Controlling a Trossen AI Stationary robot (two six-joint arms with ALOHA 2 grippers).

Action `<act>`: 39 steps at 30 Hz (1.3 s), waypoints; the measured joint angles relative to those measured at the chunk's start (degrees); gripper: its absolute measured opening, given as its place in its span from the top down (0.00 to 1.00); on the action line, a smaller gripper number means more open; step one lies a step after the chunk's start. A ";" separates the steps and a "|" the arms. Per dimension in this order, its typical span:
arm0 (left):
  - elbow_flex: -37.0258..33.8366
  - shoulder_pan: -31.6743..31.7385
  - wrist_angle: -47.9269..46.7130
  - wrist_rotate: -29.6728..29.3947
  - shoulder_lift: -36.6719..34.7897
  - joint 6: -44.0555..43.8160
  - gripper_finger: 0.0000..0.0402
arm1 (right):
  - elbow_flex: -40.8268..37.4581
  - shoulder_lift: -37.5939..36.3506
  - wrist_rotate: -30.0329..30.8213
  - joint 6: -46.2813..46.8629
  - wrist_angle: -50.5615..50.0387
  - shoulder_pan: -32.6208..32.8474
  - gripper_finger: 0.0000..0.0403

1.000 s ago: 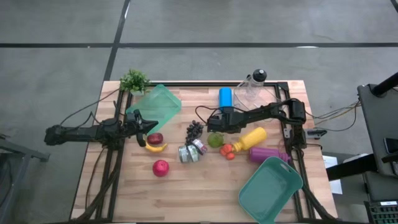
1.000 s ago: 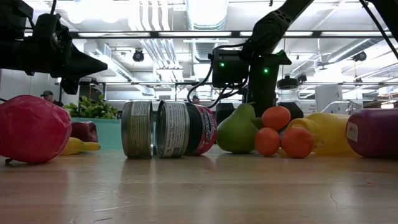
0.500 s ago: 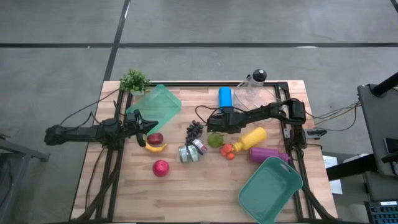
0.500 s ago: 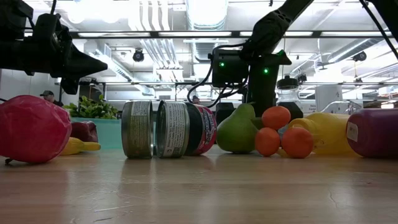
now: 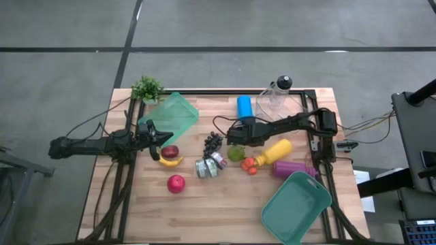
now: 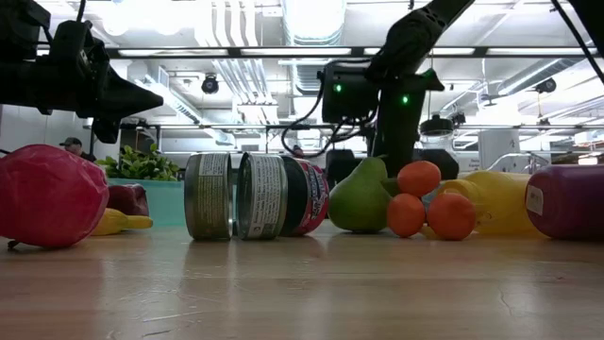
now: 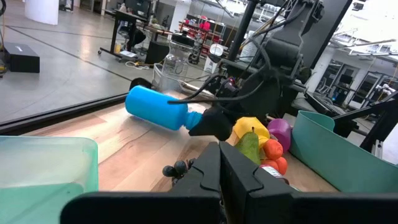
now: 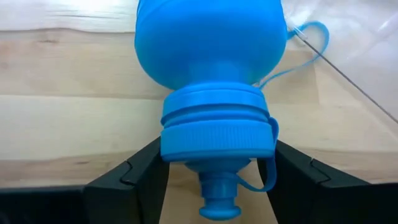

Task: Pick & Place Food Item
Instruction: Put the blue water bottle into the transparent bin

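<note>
— Where is the right pincer (image 5: 235,131)?

— Upper middle of the high view, low over the wooden table (image 5: 204,204). Its fingers (image 8: 127,177) are about half open, gripping the cap end of a blue plastic bottle (image 5: 243,105) lying on its side.

— And the food?

— A green pear (image 5: 236,152) sits just below that pincer in the high view, beside three small orange fruits (image 5: 248,165), a bunch of dark grapes (image 5: 213,141) and two metal cans (image 5: 209,165). A yellow banana (image 5: 170,161) and two red apples (image 5: 176,183) lie left of centre.

— The left pincer (image 5: 158,138)?

— At centre left, above the banana, next to a tilted translucent green bin (image 5: 170,117). Its fingers meet at the tips, holding nothing.
</note>
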 joint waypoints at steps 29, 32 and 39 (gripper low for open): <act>-0.02 0.01 0.01 0.00 -0.01 0.00 1.00 | 4.42 -26.97 -22.19 -14.18 -20.82 -1.54 0.48; -0.02 0.02 0.01 0.01 -0.01 0.00 1.00 | 9.05 -25.18 -26.58 -17.04 -27.90 -2.83 0.48; 0.00 0.02 0.00 0.00 0.00 0.00 1.00 | 24.72 -17.81 -33.16 -28.32 -48.36 -7.65 0.49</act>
